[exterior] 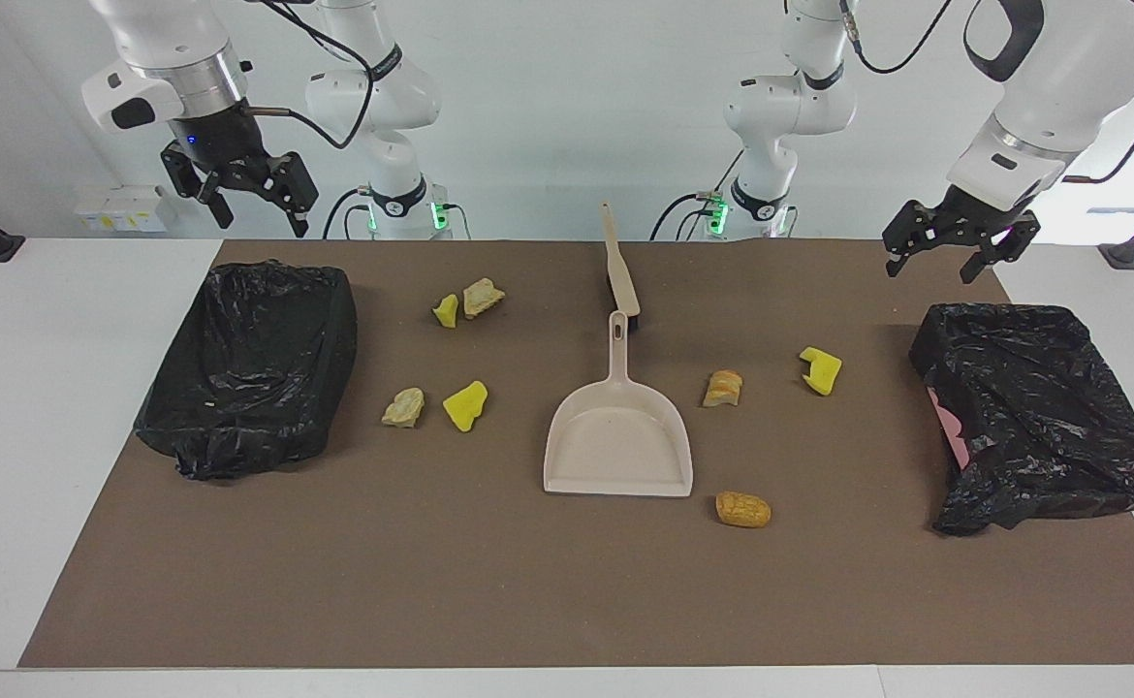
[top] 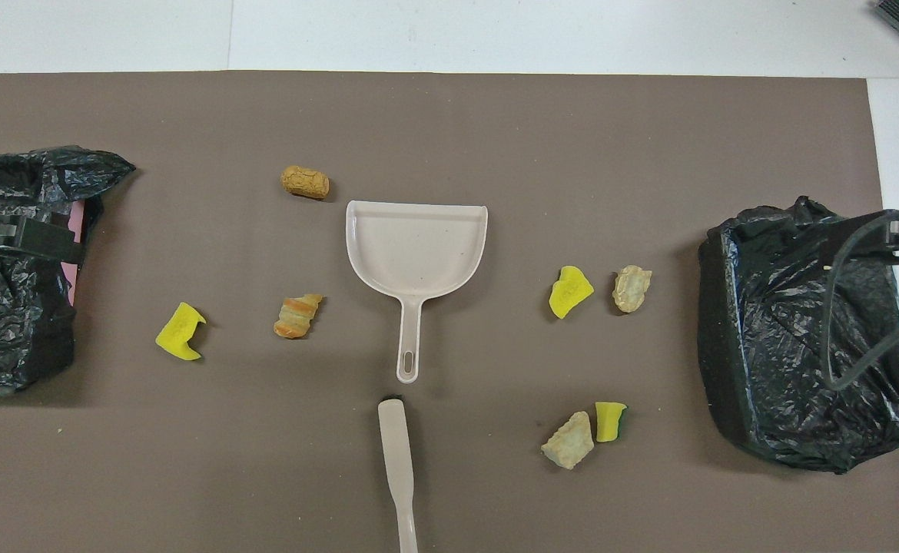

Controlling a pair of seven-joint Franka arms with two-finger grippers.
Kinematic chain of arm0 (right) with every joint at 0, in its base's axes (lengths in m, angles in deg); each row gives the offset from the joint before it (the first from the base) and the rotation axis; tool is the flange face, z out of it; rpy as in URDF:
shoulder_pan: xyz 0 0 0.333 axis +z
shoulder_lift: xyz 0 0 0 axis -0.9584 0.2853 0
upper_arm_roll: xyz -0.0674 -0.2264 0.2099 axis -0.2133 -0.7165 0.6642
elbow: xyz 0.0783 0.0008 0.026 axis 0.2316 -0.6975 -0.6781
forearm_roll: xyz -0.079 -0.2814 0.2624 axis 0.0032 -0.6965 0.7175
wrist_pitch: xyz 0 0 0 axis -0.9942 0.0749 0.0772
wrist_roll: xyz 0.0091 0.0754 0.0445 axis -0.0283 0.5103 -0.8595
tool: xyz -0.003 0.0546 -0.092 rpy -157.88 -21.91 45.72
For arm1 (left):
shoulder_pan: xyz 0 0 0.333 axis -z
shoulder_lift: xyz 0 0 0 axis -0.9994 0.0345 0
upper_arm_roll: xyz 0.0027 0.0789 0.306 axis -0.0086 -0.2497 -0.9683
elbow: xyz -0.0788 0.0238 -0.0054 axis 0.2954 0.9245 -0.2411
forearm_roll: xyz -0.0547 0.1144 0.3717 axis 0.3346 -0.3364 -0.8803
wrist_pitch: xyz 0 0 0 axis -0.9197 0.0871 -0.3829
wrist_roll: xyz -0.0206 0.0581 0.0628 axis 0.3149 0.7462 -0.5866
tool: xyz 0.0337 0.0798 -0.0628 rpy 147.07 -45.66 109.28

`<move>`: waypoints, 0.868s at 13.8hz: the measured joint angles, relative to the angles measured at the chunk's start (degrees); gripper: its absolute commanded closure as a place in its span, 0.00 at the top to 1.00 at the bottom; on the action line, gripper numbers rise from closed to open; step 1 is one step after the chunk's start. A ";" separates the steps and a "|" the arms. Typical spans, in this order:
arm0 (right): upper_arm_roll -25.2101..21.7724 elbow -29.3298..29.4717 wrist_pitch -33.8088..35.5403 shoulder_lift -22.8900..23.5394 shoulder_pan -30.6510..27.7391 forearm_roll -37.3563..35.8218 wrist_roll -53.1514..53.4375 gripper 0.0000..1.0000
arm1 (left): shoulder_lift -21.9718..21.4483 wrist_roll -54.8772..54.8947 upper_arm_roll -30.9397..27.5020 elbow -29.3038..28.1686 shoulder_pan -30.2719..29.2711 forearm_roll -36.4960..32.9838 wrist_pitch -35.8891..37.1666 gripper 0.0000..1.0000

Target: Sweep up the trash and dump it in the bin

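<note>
Between bins (exterior: pixel 247 368), dustpan (exterior: pixel 619 436), scattered trash (exterior: pixel 465 405)

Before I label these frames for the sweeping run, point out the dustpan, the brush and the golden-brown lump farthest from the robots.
dustpan (exterior: pixel 615 448): facing view, bare floor of its scoop.
brush (top: pixel 396 442): overhead view, middle of its handle.
golden-brown lump (exterior: pixel 742 509): facing view, centre of its top.

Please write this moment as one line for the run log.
left pincer: open, over bin | right pincer: open, raised | trash: on mat | dustpan, brush: untouched
</note>
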 measured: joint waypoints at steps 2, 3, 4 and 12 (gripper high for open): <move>0.03 0.00 0.00 0.00 0.00 0.01 0.00 1.00 | 0.00 0.00 0.02 0.00 0.00 0.00 -0.01 1.00; 0.05 0.00 0.00 0.00 0.00 0.01 0.00 1.00 | 0.00 0.00 0.00 0.00 0.00 0.00 -0.01 1.00; 0.04 0.00 0.00 0.00 0.00 0.01 0.00 1.00 | 0.00 -0.01 -0.07 0.00 0.00 0.00 -0.01 1.00; -0.13 0.00 0.02 0.00 -0.02 0.01 0.00 1.00 | -0.48 0.00 -0.20 -1.23 -0.06 0.00 0.39 1.00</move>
